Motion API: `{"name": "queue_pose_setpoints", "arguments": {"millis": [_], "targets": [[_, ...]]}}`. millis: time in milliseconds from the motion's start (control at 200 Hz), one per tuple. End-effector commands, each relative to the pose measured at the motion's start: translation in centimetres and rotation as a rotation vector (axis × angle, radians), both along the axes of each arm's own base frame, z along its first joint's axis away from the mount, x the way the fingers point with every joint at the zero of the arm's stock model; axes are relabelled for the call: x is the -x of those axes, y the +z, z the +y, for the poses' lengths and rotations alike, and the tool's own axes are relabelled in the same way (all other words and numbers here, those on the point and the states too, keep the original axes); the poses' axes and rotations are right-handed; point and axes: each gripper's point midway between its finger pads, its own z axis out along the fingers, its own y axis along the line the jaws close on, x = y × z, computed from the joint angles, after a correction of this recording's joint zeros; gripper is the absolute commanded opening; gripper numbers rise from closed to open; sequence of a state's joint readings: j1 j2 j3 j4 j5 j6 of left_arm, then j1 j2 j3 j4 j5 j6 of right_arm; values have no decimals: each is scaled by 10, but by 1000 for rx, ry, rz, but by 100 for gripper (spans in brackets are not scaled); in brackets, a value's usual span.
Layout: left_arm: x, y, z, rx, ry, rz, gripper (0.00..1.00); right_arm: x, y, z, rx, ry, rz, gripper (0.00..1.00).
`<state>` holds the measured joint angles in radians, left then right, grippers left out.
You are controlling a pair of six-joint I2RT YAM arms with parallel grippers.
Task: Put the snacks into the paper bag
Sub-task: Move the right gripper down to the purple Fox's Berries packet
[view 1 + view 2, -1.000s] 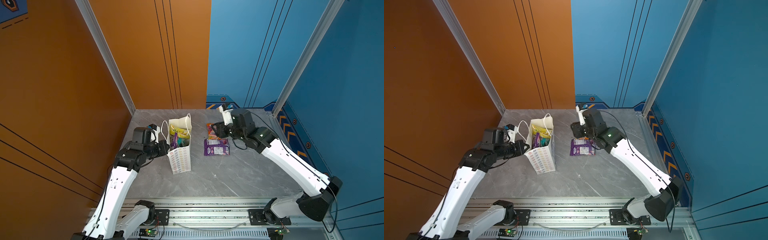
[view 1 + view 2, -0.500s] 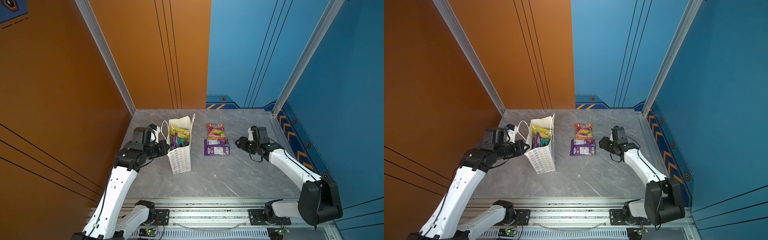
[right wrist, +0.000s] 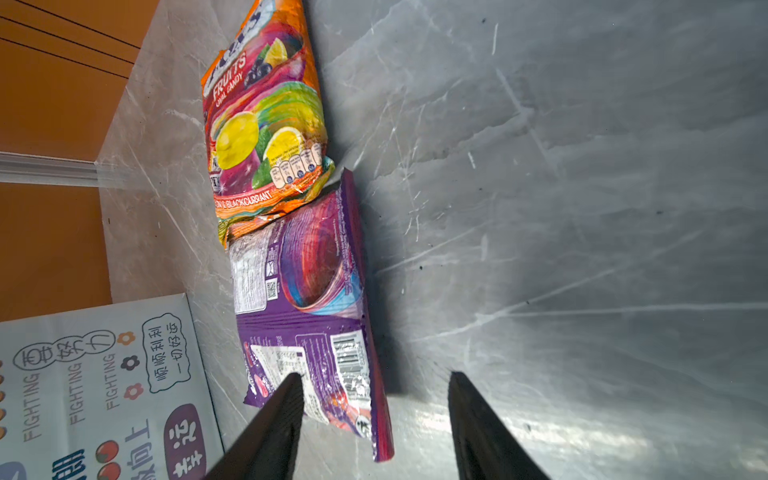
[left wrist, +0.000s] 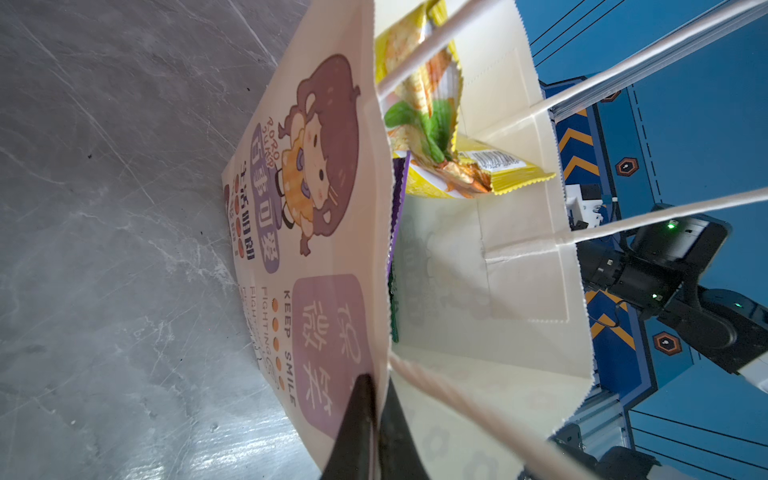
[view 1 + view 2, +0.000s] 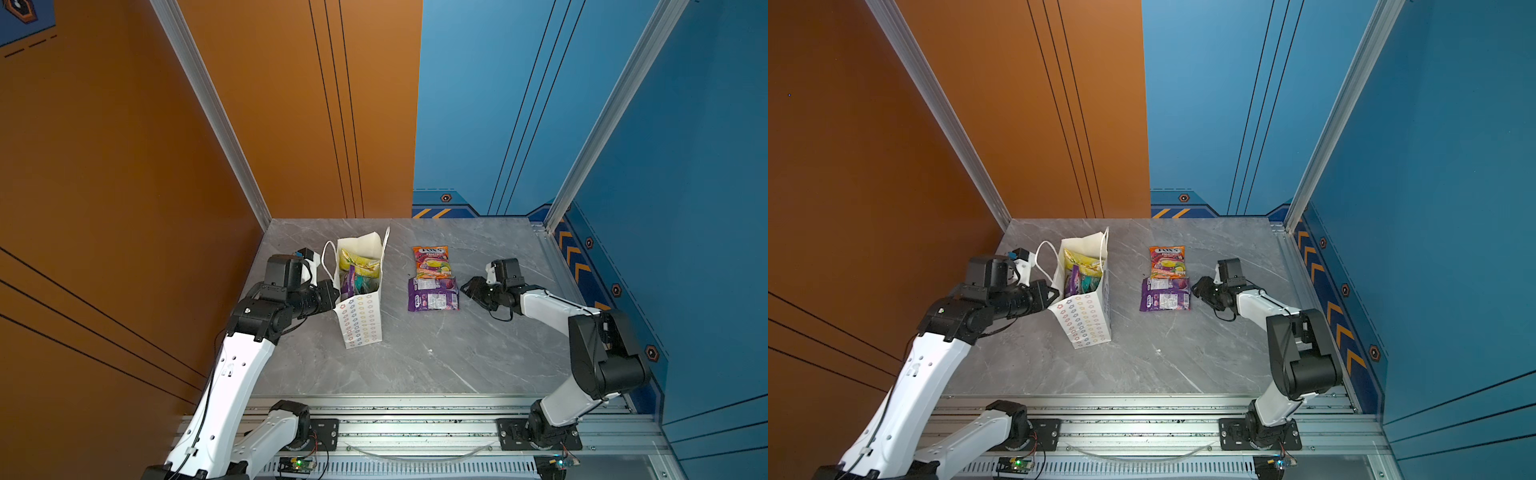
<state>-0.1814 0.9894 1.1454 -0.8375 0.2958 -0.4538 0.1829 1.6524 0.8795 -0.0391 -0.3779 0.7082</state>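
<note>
A: Swinging down from above the packets, the right gripper (image 5: 468,286) now sits low on the table (image 5: 415,357), just beside the purple packet (image 5: 433,294), jaws parted and empty

B: So nothing was carried off?

A: No. In both top views the purple packet and the orange FOX'S packet (image 5: 1167,262) lie flat and touching, well apart from the paper bag (image 5: 360,320)

B: And the other arm?

A: Unmoved: the left gripper (image 4: 372,419) is pinched shut on the bag's near rim, holding the mouth wide. Yellow and purple snacks (image 4: 432,137) already sit inside

B: Meaning?

A: I'd judge this a fresh approach from the side; two packets remain, and the purple one looks like the next pick
</note>
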Motion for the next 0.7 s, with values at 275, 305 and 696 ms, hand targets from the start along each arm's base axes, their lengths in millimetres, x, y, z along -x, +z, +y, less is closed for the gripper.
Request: {"name": "queue_pose_setpoints", "arguments": {"millis": [275,305,696], "targets": [[0,6,-2,24,-15,-20,7,-13,-22,33,-38,37,19,58],[-1,7,-2,24,-14,-21,8,-13,-24,35,-41,37,22,58],[-1,6,-2,23,-13,-18,8,-19,-15,42,-69,38,-23,28]]}}
